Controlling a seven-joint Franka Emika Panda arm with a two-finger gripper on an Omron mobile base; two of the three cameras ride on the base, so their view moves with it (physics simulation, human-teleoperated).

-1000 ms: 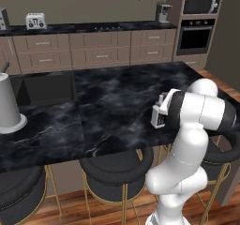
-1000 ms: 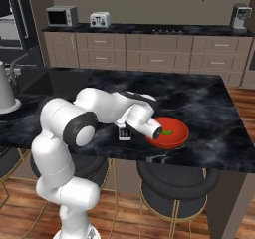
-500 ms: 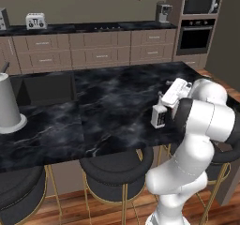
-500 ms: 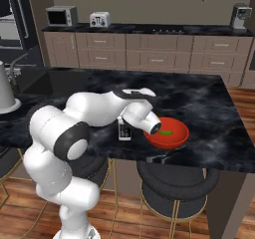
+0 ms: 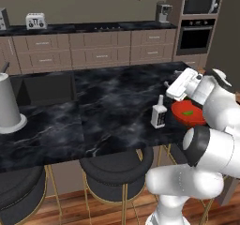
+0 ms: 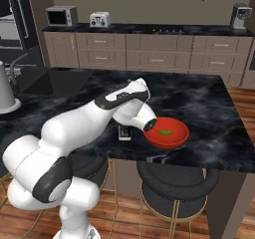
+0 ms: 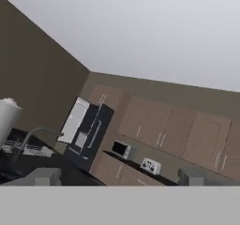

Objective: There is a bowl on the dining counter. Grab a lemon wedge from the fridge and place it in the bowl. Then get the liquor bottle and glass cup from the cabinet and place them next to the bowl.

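Left base view: bottle point(image 5: 158, 114) stood upright on the dark counter point(image 5: 108, 102), just left of the red bowl point(image 5: 188, 116); green wedge point(image 5: 188, 112) lay inside the bowl. Gripper point(image 5: 169, 86) hung above them, jaws wide, holding nothing, pointing away toward the far cabinets point(image 7: 159, 130)

Arm folded forward, elbow bent, wrist raised; gripper point(image 5: 169, 91) points away, jaws apparently wide apart, holding nothing
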